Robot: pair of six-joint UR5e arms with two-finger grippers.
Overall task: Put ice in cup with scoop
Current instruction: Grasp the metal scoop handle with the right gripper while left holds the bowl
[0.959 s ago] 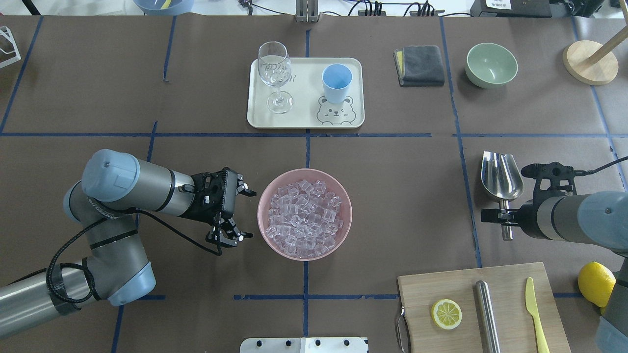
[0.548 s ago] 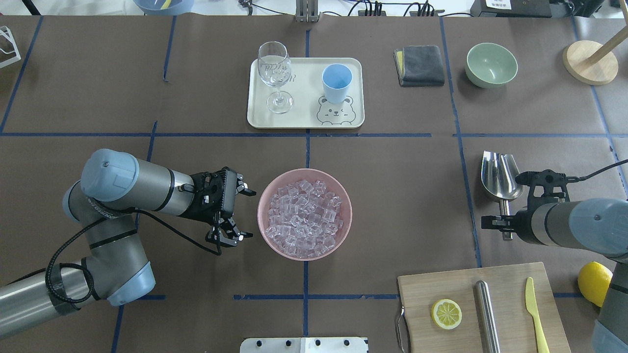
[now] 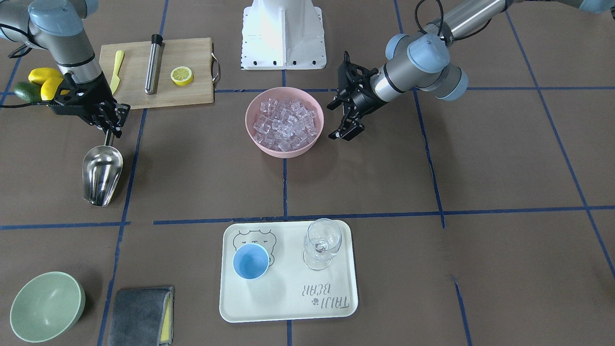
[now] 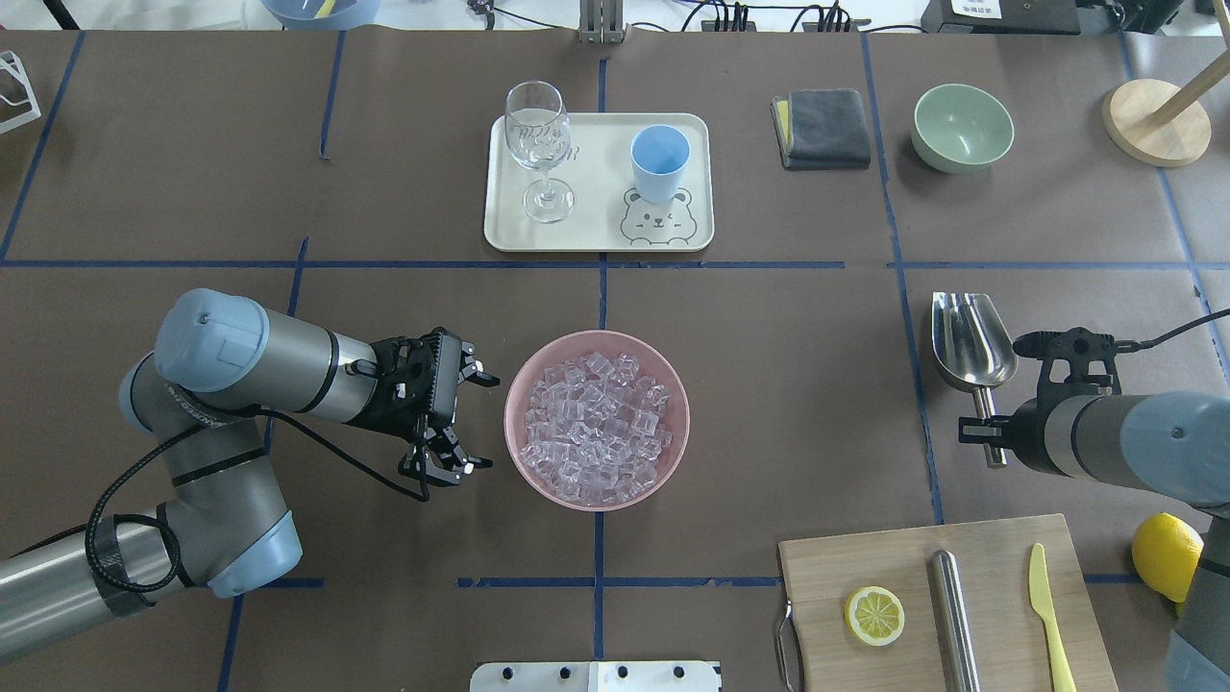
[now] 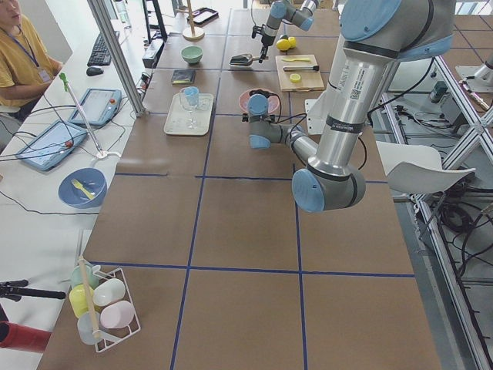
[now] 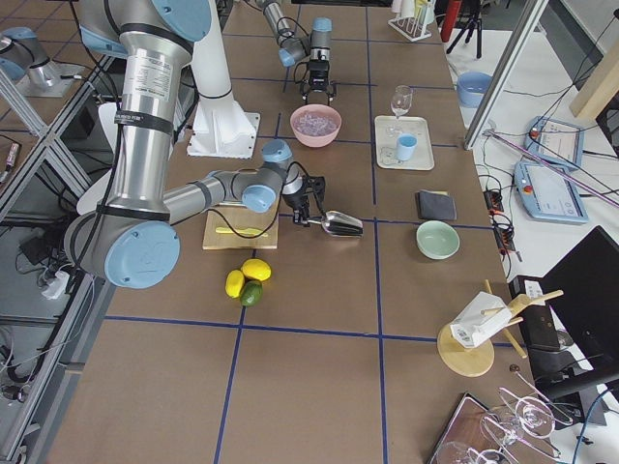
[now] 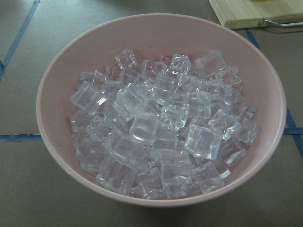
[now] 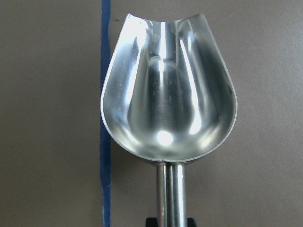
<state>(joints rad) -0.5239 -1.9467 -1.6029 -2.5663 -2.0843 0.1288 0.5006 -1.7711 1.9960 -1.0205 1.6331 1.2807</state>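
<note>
The ice (image 4: pixel 596 428) is heaped in a pink bowl (image 4: pixel 514 404) at the table's middle, and it fills the left wrist view (image 7: pixel 161 127). My left gripper (image 4: pixel 480 420) is open and empty, just left of the bowl and not touching it. The light-blue cup (image 4: pixel 660 159) stands upright on a cream tray (image 4: pixel 596 231) beyond the bowl. My right gripper (image 4: pixel 985 434) is shut on the thin handle of the steel scoop (image 4: pixel 972 338). The empty blade points away from me in the right wrist view (image 8: pixel 168 104). I cannot tell whether the blade touches the table.
A clear stemmed glass (image 4: pixel 540 144) shares the tray. A grey cloth (image 4: pixel 823 128) and a pale green bowl (image 4: pixel 962 126) lie at the far right. A cutting board (image 4: pixel 865 562) near me holds a lemon slice (image 4: pixel 874 615), a steel cylinder (image 4: pixel 954 615) and a yellow knife (image 4: pixel 1049 615).
The right gripper has lowered slightly and closed on the scoop's handle. The left arm has barely moved.
</note>
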